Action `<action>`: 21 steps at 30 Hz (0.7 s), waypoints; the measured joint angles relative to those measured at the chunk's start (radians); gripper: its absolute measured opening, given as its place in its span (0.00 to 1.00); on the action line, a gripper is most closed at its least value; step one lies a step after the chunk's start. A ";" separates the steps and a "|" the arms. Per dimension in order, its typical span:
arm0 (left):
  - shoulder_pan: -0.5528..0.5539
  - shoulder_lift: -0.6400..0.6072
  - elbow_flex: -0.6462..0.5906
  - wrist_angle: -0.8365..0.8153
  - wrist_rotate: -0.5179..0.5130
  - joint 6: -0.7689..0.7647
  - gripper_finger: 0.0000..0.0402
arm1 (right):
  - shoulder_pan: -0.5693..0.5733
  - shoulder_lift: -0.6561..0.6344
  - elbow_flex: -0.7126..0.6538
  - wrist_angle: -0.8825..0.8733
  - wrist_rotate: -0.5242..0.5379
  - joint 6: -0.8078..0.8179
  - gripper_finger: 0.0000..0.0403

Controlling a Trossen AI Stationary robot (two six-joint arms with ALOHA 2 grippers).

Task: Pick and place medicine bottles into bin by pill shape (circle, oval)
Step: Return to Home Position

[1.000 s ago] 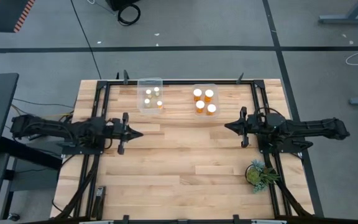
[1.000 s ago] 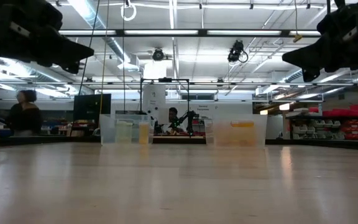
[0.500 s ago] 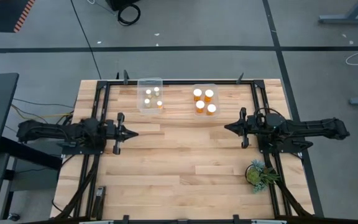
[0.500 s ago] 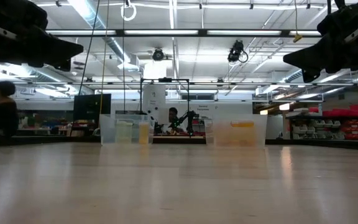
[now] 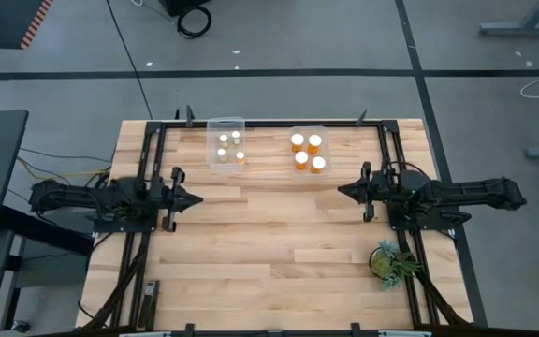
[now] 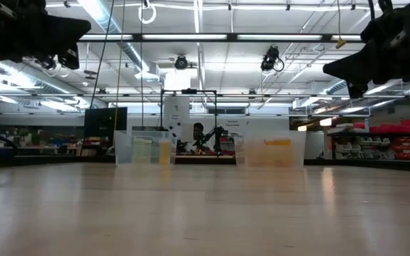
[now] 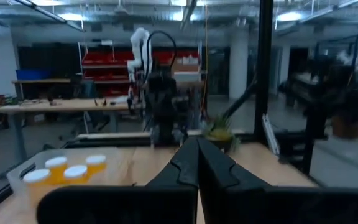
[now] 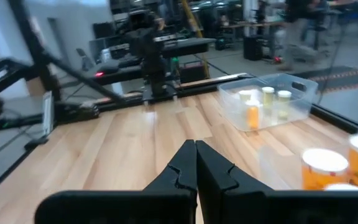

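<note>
Several narrow bottles (image 5: 230, 147) with white caps, one amber and the others pale yellow-green, stand upright in the left clear bin (image 5: 225, 126) at the table's far edge. Several wider amber bottles (image 5: 307, 152) stand in the right clear bin (image 5: 309, 130). My left gripper (image 5: 197, 198) is shut and empty, held above the table's left side, pointing right; it also shows in its wrist view (image 7: 197, 144). My right gripper (image 5: 342, 191) is shut and empty above the right side, pointing left; it also shows in its wrist view (image 8: 195, 147).
A small green potted plant (image 5: 390, 262) stands near the table's right front corner. Black frame rails (image 5: 279, 122) run along the table's far, left and right edges. Bare wood (image 5: 269, 234) lies between the two arms.
My left gripper has drawn back toward the table's left edge, staying shut and empty. In the low view it has also risen a little. A person in the room behind has gone out of sight to the left.
</note>
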 joint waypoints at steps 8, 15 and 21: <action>0.001 0.002 0.000 -0.079 0.000 -0.081 0.05 | 0.000 0.000 0.000 -0.003 0.091 0.086 0.02; 0.000 0.002 0.000 -0.109 0.000 -0.427 0.04 | 0.000 0.001 0.000 -0.004 0.091 0.086 0.02; 0.000 0.002 0.000 -0.110 0.000 -0.448 0.04 | 0.000 0.001 0.001 -0.005 0.090 0.086 0.02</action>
